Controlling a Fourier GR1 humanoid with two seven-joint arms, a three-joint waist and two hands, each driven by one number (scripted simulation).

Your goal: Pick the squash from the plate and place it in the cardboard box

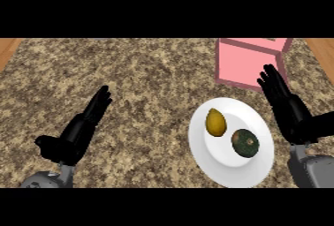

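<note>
Head view looks steeply down on a speckled brown and tan worktop (150, 79), with strips of bare wood showing at its far left and far right corners. A white plate (225, 165) sits right of centre, toward the near edge. Two things lie on it: a yellow, teardrop-shaped fruit (216, 122) on the upper left part of the plate, its narrow end pointing away from the robot, and a dark green, rounded squash (245, 143) just beside it, lower and to the right, the two close together but not clearly touching. Beyond the plate, toward the far right of the worktop, stands a pink box (243, 64) with an open top and a flap raised at its far side; it is near the plate's far rim but apart from it. The right hand (286, 106) rises from a grey forearm at the lower right edge, fingers straight and spread, pointing away from the robot; it hangs just to the right of the plate, its fingertips overlapping the box's near right corner, and it holds nothing. The left hand (78, 130) shows at the lower left, well apart from the plate, fingers straight and held together, thumb out to the side, also holding nothing.
</note>
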